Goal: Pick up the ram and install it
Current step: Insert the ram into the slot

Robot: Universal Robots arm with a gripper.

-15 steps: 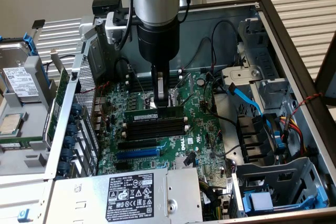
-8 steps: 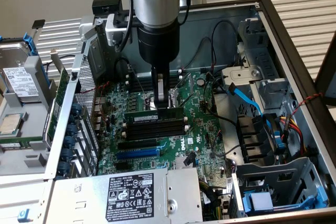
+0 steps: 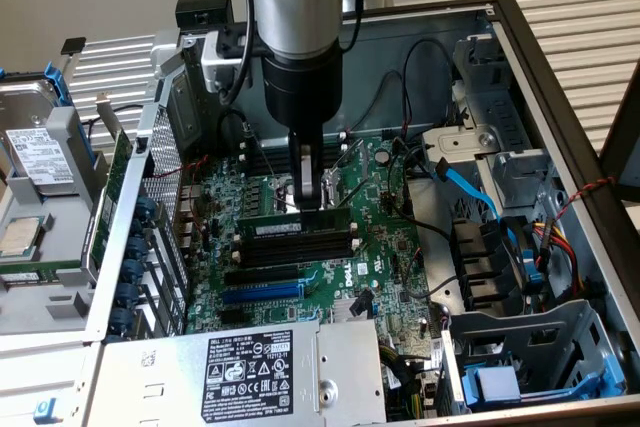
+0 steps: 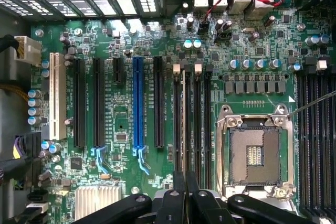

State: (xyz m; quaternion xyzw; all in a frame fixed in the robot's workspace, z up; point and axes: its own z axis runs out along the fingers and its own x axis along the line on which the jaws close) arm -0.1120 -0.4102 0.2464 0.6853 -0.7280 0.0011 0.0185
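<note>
Foreground: the gripper (image 4: 185,178) of a robot arm hangs low over the green motherboard (image 4: 121,129) of an opened desktop computer, with its black fingers (image 4: 179,195) drawn close together.
Grip: the fingers are all but closed. They pinch the top edge of the ram (image 3: 300,221) near its middle.
Ram: the green stick stands on edge, its white label turned toward the blue expansion slot (image 3: 262,292). It runs parallel to that slot, directly over the bank of black memory slots (image 3: 298,249). Whether it is pressed home in a slot cannot be told.
Memory slots: the bank lies to one side of the blue expansion slot, with a single black expansion slot between them. White clips cap the ends of the bank.
CPU socket: the socket (image 4: 255,153) sits open and bare in its metal frame, beyond the memory slots as seen from the blue expansion slot.
White slot: a long white slot (image 4: 56,95) lies on the other side of the blue expansion slot, with black slots between the two.
Power supply: a silver power supply (image 3: 270,372) with a black label sits well beyond the blue expansion slot, on the side away from the ram.
Cable: a light-blue data cable (image 3: 470,187) curls off the edge of the motherboard, well apart from the blue expansion slot.
</note>
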